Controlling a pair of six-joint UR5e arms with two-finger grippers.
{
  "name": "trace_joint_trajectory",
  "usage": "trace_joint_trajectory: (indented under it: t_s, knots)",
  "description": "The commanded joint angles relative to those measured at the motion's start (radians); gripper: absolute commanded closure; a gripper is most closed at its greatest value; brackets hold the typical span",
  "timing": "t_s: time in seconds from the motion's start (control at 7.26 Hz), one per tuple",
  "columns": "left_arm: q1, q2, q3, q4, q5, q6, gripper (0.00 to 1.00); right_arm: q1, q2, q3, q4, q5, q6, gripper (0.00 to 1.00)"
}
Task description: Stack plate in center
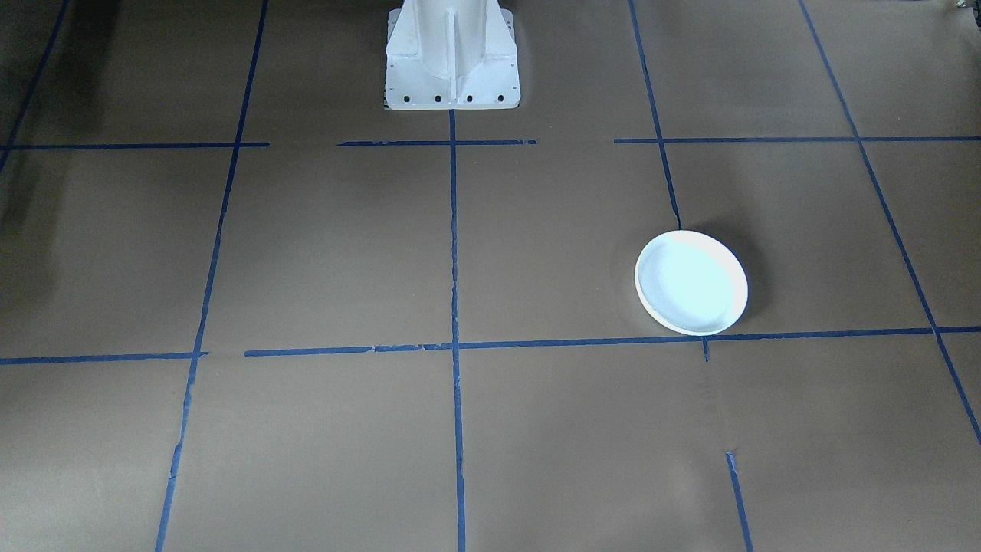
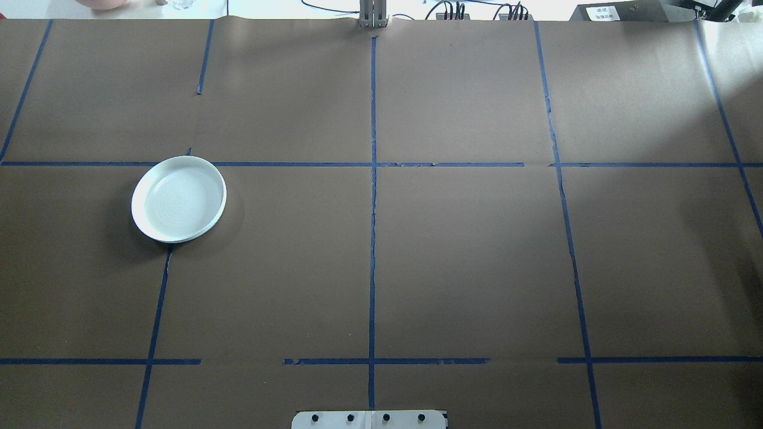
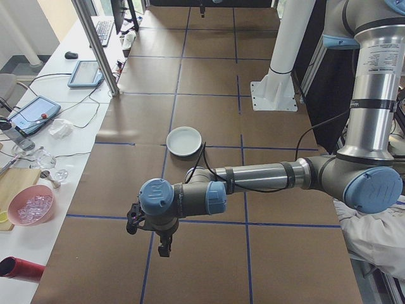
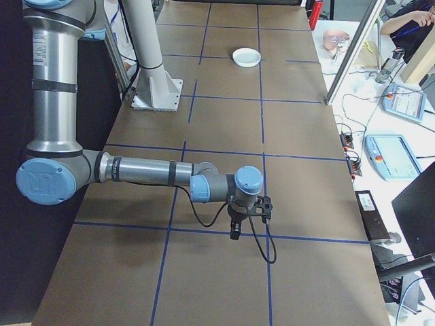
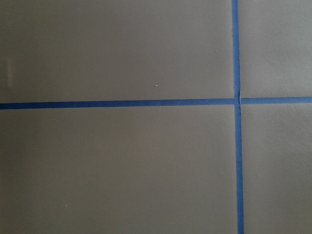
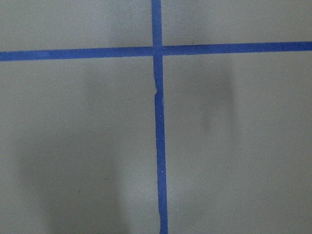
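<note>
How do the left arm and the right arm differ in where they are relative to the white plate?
The left arm hovers at the table end nearer the white plate; the right arm hovers at the opposite end, far from it. Neither arm's tool touches the plate; both extend horizontally above bare table.

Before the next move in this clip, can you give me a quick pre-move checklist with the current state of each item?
1. Plate located: ok, on the robot's left side of the table, upright.
2. Plate in centre: not ok, it sits well off the centre line.
3. Second plate to stack on: not ok, only one visible.
4. Path to centre free: ok, nothing lies between.
5. Left gripper state: open and empty.
6. Right gripper state: empty.
</note>
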Motion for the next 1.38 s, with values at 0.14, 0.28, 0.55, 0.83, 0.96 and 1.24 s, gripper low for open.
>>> trace_joint_trajectory:
  t_s: [0.14, 0.28, 0.55, 0.83, 0.96, 1.24]
  knots:
    - [-0.001, -0.003, 0.002, -0.003, 0.014, -0.008, 0.0, -0.001, -0.001, 0.0, 0.0, 0.0, 0.0, 0.0]
    - [-0.001, -0.005, 0.002, -0.005, 0.013, -0.008, 0.0, -0.001, -0.001, 0.0, 0.0, 0.0, 0.0, 0.0]
    - [-0.001, -0.003, 0.002, -0.006, 0.011, -0.006, 0.0, -0.001, 0.0, 0.0, 0.0, 0.0, 0.0, 0.0]
    - [-0.002, -0.003, 0.0, -0.006, 0.011, -0.006, 0.0, -0.001, 0.0, 0.001, 0.0, 0.0, 0.0, 0.0]
    - [-0.002, -0.003, 0.0, -0.006, 0.011, -0.006, 0.0, 0.001, 0.0, 0.0, 0.0, 0.0, 0.0, 0.0]
    - [-0.002, -0.003, 0.0, -0.006, 0.011, -0.006, 0.0, -0.001, 0.0, 0.0, 0.0, 0.0, 0.0, 0.0]
